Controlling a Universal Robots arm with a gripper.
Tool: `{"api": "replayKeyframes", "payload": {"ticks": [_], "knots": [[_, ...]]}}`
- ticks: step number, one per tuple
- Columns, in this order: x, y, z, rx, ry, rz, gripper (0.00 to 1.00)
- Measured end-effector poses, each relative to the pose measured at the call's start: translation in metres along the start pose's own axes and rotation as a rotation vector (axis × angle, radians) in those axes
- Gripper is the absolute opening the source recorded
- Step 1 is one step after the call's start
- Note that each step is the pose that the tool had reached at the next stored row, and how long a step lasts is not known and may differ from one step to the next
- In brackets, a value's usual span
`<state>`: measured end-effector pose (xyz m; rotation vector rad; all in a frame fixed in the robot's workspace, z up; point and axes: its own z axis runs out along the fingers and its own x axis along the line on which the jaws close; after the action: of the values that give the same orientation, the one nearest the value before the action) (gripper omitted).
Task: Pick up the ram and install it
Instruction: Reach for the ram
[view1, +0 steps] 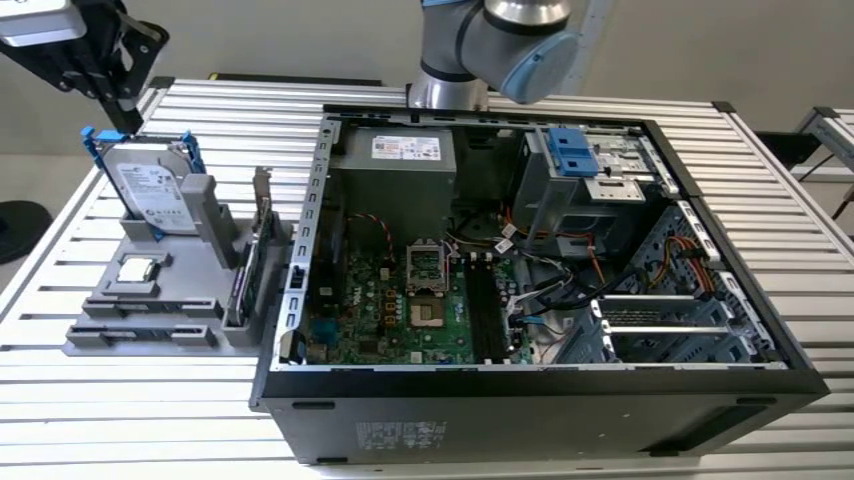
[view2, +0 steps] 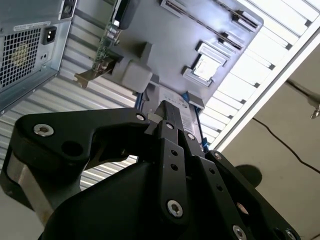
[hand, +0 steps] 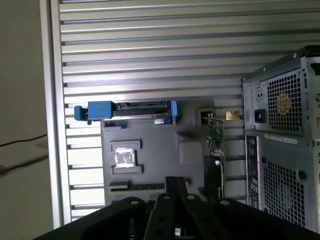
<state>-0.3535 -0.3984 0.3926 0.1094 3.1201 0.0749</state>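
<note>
The ram (hand: 135, 186) looks like a thin dark strip lying edge-up in a slot of the grey holder (view1: 167, 330), past the square processor chip (view1: 138, 270). In the second wrist view the same strip, the ram (view2: 234, 15), sits at the far end of the holder. My black gripper (view1: 124, 118) hangs at the exterior view's upper left, above the hard drive (view1: 147, 195) with blue rails. Its fingers (view2: 170, 150) meet at the tips, holding nothing. In the first wrist view the gripper (hand: 176, 181) partly covers the holder's near edge.
The open computer case (view1: 534, 420) lies on the slatted table (view1: 134, 440), motherboard (view1: 400, 300) facing up, to the exterior view's right of the holder. An expansion card with a metal bracket (view1: 260, 200) stands between the holder and the case. The arm's base (view1: 454, 60) rises behind the case.
</note>
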Motion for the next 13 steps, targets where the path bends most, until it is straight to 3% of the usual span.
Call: {"api": "replayKeyframes", "payload": {"ticks": [13], "knots": [[0.0219, -0.0015, -0.0004, 0.0, 0.0, 0.0, 0.0]]}}
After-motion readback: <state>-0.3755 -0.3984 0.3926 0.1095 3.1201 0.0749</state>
